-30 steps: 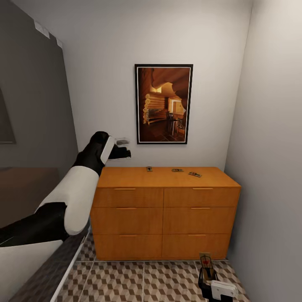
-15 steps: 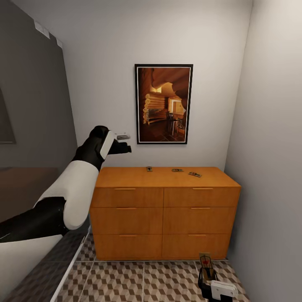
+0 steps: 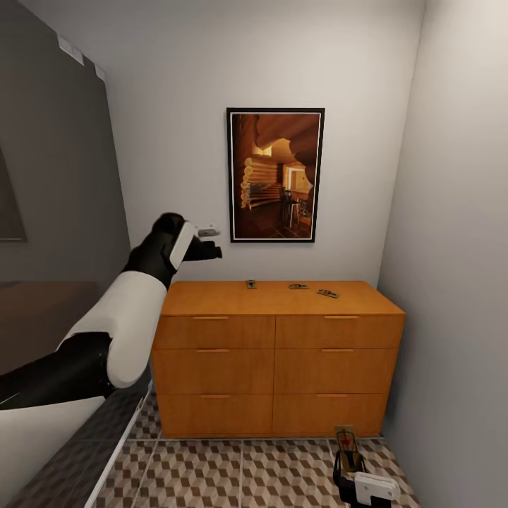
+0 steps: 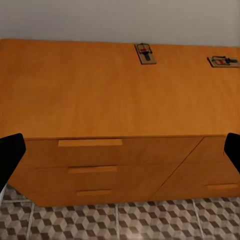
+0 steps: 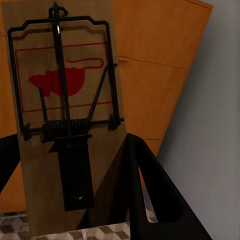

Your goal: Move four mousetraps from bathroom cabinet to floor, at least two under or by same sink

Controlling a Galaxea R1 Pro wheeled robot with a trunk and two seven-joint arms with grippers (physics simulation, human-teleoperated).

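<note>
The right gripper (image 3: 351, 460), low at about 5 o'clock in the head view, was clamped on a mousetrap (image 5: 65, 125); in the right wrist view one dark finger (image 5: 150, 195) pressed against the board's edge, with the spring bar and red mouse print facing the camera, while the other finger was cut off at the frame edge. The left gripper (image 3: 209, 240) was raised at about 10 o'clock, above the left end of the cabinet (image 3: 279, 360) but well out in front of it; in the left wrist view its fingertips (image 4: 10, 155) sat far apart at opposite edges of the picture, jaws wide and holding nothing. Three more traps lay on the cabinet top toward the back: one (image 3: 251, 284) near the middle, a second (image 3: 298, 286) to its right and a third (image 3: 327, 293) further right, all too small in the head view to make out in detail. The cabinet's drawers were all closed. The patterned floor (image 3: 233, 473) showed below the cabinet, and a framed picture (image 3: 275, 175) hung on the wall above it.
</note>
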